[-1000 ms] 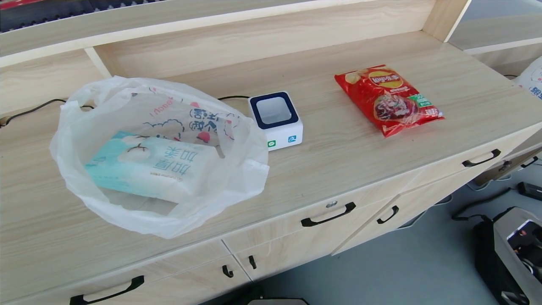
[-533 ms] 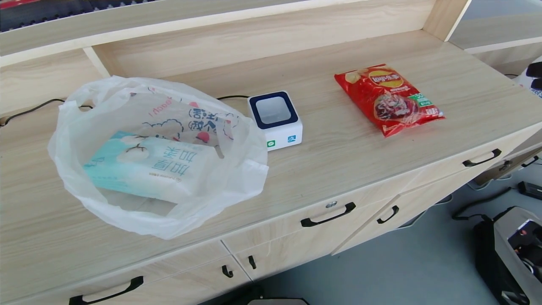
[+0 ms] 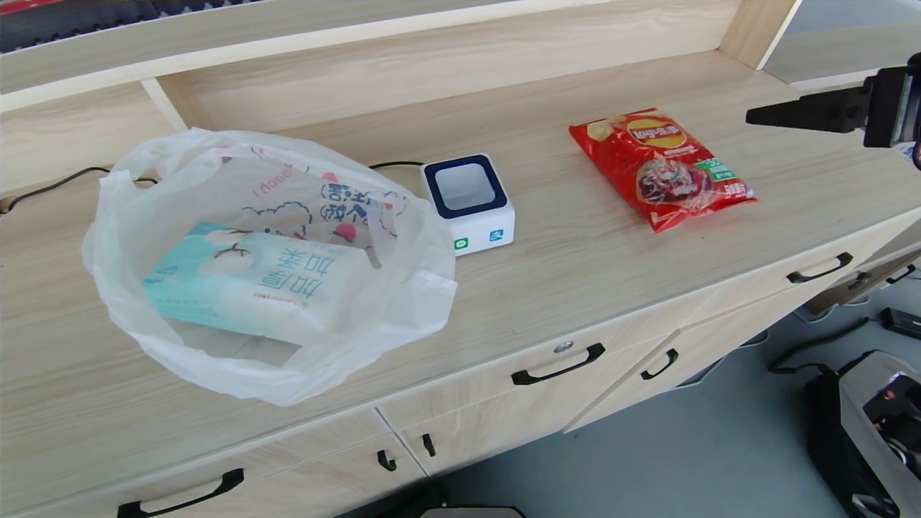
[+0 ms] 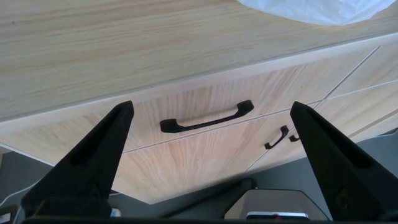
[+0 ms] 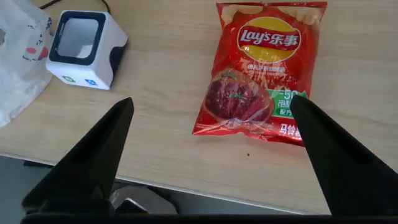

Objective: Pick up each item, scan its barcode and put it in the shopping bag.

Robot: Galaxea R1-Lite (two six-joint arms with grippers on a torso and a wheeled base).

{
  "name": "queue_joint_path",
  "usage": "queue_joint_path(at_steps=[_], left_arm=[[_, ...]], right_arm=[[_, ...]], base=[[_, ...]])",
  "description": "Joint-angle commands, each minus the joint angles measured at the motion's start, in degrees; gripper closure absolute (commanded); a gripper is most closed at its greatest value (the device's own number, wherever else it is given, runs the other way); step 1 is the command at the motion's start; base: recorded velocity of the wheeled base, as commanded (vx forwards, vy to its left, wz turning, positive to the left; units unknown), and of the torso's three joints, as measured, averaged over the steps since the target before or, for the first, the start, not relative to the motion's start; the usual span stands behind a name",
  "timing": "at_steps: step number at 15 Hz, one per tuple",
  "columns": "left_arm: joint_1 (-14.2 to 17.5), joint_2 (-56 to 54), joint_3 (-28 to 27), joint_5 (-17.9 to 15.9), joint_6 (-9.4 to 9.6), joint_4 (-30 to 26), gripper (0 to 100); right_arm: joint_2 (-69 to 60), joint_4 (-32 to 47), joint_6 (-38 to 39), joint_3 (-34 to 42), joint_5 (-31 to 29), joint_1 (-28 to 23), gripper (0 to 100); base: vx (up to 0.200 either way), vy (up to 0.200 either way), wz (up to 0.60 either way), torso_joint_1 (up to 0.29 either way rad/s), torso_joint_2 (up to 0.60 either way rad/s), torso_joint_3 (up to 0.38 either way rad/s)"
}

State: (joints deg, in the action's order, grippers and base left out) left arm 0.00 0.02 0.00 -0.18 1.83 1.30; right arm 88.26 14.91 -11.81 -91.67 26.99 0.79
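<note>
The red chip bag (image 3: 660, 169) lies flat on the counter (image 3: 575, 273), well to the right of the white scanner box (image 3: 469, 203). The right gripper (image 5: 211, 104) hangs near it, wide open and empty. The shopping bag (image 3: 424, 288), left of the scanner box, holds a tissue pack (image 3: 252, 284). The left gripper (image 4: 211, 107) is wide open and empty by a drawer handle (image 4: 207, 116).

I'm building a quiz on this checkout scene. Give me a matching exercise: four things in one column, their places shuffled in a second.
Things: 1 chip bag; 2 scanner; 3 tissue pack; 4 shopping bag.
Places: A inside the shopping bag; B left part of the counter; C between shopping bag and chip bag; D right part of the counter.
Pairs: 1-D, 2-C, 3-A, 4-B.
</note>
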Motion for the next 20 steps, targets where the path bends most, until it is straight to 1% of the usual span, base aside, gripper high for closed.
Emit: queue_joint_path(at_steps=[1,3,4,5,6,9,10,15,20], left_arm=[[0.00,-0.02,0.00,0.01,0.02,0.01,0],[-0.09,-0.02,0.00,0.01,0.02,0.01,0],[0.00,-0.02,0.00,0.01,0.02,0.01,0],[-0.09,-0.02,0.00,0.01,0.02,0.01,0],[0.00,-0.02,0.00,0.01,0.02,0.01,0],[-0.09,-0.02,0.00,0.01,0.02,0.01,0],[0.00,-0.02,0.00,0.01,0.02,0.01,0],[-0.09,-0.02,0.00,0.01,0.02,0.01,0],[-0.09,-0.02,0.00,0.01,0.02,0.01,0]], right_arm=[[13.96,-0.85,-5.77,-9.84,-1.24,-0.27,0],[19.05,2.14,-9.11,-15.20,-1.15,-1.41,0],[21.95,3.90,-11.04,-18.98,-1.15,-2.81,0],[23.01,4.16,-11.74,-20.48,-1.06,-3.52,0],[26.44,6.18,-13.50,-22.92,-0.71,-5.01,0],[30.22,15.59,-16.84,-22.92,-0.80,-5.10,0],[30.83,16.47,-17.19,-22.92,-0.80,-5.10,0],[32.85,15.50,-17.28,-22.92,-0.62,-4.66,0],[28.28,14.62,-17.37,-22.92,0.26,-4.57,0]], base=[[0.000,0.000,0.00,0.000,0.00,0.000],[0.000,0.000,0.00,0.000,0.00,0.000],[0.000,0.000,0.00,0.000,0.00,0.000],[0.000,0.000,0.00,0.000,0.00,0.000],[0.000,0.000,0.00,0.000,0.00,0.000],[0.000,0.000,0.00,0.000,0.00,0.000],[0.000,0.000,0.00,0.000,0.00,0.000],[0.000,0.000,0.00,0.000,0.00,0.000],[0.000,0.000,0.00,0.000,0.00,0.000]])
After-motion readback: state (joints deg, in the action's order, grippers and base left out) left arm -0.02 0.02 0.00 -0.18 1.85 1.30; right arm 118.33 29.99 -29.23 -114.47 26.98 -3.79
